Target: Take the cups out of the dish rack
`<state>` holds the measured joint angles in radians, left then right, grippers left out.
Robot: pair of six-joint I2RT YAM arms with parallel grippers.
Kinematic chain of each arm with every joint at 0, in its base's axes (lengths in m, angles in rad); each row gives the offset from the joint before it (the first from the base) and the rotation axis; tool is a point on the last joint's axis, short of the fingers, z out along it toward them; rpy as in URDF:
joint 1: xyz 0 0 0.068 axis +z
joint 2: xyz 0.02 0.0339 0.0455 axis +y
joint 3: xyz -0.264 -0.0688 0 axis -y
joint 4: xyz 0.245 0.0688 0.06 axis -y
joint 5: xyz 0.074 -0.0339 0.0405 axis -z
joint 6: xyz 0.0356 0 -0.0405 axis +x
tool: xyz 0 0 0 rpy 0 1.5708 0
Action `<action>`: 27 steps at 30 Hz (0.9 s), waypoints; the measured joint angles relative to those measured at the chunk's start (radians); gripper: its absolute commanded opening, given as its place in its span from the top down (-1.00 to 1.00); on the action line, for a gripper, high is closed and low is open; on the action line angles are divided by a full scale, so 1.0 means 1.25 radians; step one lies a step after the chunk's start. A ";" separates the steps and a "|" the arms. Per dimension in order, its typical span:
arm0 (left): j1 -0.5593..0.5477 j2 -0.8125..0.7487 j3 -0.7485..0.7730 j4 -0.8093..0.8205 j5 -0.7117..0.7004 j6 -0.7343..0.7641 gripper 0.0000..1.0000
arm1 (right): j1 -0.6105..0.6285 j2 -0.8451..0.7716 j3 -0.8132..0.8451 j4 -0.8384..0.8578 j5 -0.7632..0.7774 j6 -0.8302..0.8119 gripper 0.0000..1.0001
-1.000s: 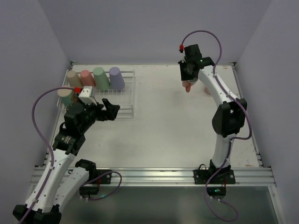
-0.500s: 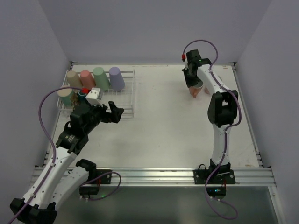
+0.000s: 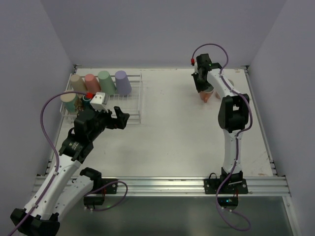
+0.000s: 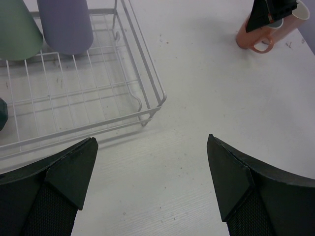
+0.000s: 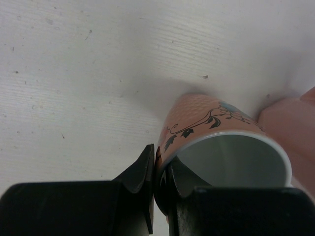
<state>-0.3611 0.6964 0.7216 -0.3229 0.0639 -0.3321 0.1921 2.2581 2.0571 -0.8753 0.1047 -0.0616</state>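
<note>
The white wire dish rack (image 3: 130, 105) stands at the back left. It holds upside-down beige (image 3: 76, 82), pink (image 3: 91, 82), green (image 3: 105, 82) and lilac (image 3: 122, 82) cups, and one more cup (image 3: 69, 102) at its near left. My left gripper (image 3: 120, 118) is open and empty, hovering by the rack's near right corner (image 4: 147, 93). My right gripper (image 3: 203, 89) is shut on the rim of a salmon mug with floral print (image 5: 206, 123), one finger inside and one outside. The mug is down at the table at the back right.
A second pink cup (image 3: 218, 94) stands just right of the held mug and also shows in the right wrist view (image 5: 290, 128). A dark green cup (image 4: 2, 113) sits at the rack's left edge. Grey walls close in the table on three sides.
My right gripper moved right and down with the salmon mug, beside the pink cup. My left arm shifted slightly toward the rack's corner, still open.
</note>
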 measured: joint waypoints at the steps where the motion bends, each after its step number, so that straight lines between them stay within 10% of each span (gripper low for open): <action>1: 0.000 0.000 0.000 0.000 -0.002 0.002 -1.00 | -0.001 0.004 0.000 0.002 -0.001 -0.002 0.94; 7: 0.000 0.003 0.000 0.000 -0.013 0.002 -1.00 | -0.004 0.010 0.002 0.014 -0.010 -0.006 0.57; 16: 0.000 0.016 0.000 0.000 -0.033 0.002 -1.00 | -0.007 -0.011 0.002 0.032 0.008 -0.007 -0.74; 27: 0.000 0.162 0.164 -0.050 -0.216 0.004 -1.00 | -0.004 -0.380 -0.165 0.183 -0.059 0.084 -0.98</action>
<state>-0.3607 0.8989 0.9260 -0.3859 -0.2066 -0.3271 0.1871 1.7836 1.8511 -0.6464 0.0311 0.0433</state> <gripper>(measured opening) 0.997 0.989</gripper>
